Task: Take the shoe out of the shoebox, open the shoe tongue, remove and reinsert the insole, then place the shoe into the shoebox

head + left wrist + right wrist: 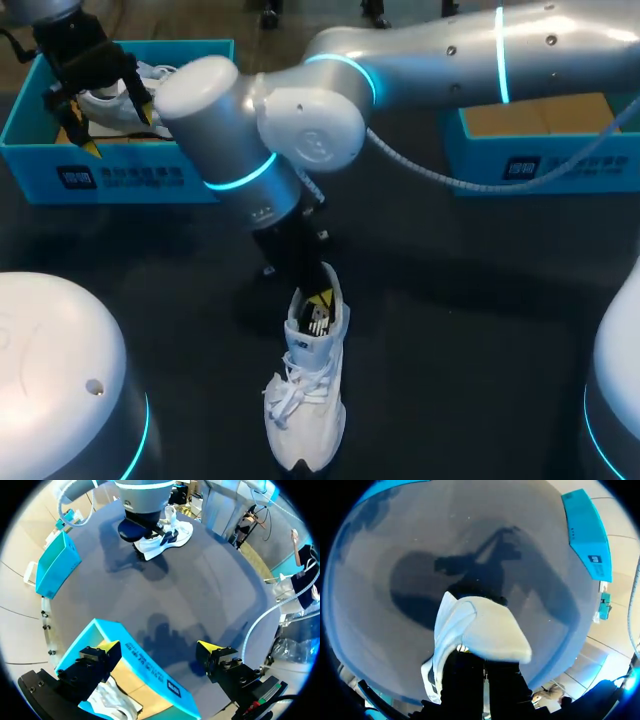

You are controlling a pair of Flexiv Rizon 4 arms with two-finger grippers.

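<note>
Head view: right gripper (318,305) is sunk into the heel opening of the white shoe (305,400), which stands mid-table, toe toward the robot. Can't tell whether it's clamped on anything in there. Risk: if it pulls up w/o a proper hold on the insole (hidden), the whole shoe prob. lifts or tips, since nothing pins it down. Left gripper (108,120) hangs over the left shoebox (120,180), well apart from the work, so no help there. Right shoebox (540,150) stands off to the other side. Left wrist view: left jaws stand wide open, straddling the box's near wall, w/ a second white shoe (112,702) in the box under one side. A straight drop from here could clip the cardboard edge. Right wrist view: only white shoe fabric just ahead of the gripper, contact hidden, so a slipped or folded insole could go unnoticed.
</note>
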